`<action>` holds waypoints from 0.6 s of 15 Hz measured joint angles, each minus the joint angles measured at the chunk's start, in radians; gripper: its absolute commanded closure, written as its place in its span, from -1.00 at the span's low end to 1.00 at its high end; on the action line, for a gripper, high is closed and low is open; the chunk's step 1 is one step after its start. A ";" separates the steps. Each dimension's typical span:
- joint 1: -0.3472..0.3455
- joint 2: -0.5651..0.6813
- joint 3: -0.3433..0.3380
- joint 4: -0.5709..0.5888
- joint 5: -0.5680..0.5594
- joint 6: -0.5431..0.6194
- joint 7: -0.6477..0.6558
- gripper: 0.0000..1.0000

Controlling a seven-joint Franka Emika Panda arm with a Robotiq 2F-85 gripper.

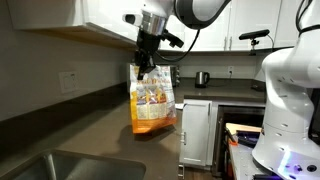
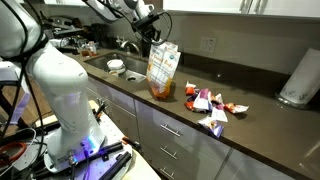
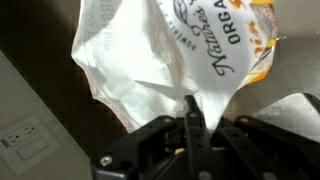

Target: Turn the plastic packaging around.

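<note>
At dk kitchen counter point(image 2: 262, 126) | white cabinets point(image 1: 100, 18) | gripper point(image 1: 146, 70) pinches plastic packaging point(image 1: 153, 102) top

Small red-and-white snack packets point(image 2: 212, 108) crowd the dark countertop point(image 2: 265, 118) on one side of the tall cream-and-orange plastic pouch point(image 2: 163, 68), and a steel sink point(image 1: 65, 165) opens on the other. Bare counter runs from the packets to the white paper-towel roll point(image 2: 300, 78). White upper cabinets point(image 1: 100, 18) overhang above.

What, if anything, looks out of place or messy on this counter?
Small wrappers lie scattered loose on the counter beside the plastic packaging, some overlapping near the front edge. The packaging's top is crumpled where the gripper pinches one edge, seen in the wrist view. No spill shows.
</note>
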 measured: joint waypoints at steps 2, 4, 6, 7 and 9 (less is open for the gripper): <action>0.015 -0.020 -0.007 -0.024 0.000 0.000 -0.003 1.00; 0.027 -0.035 -0.010 -0.044 0.000 0.001 -0.014 1.00; 0.041 -0.045 -0.014 -0.060 0.000 0.003 -0.039 1.00; 0.048 -0.047 -0.016 -0.065 0.000 0.003 -0.055 1.00; 0.061 -0.050 -0.020 -0.072 0.000 0.004 -0.085 1.00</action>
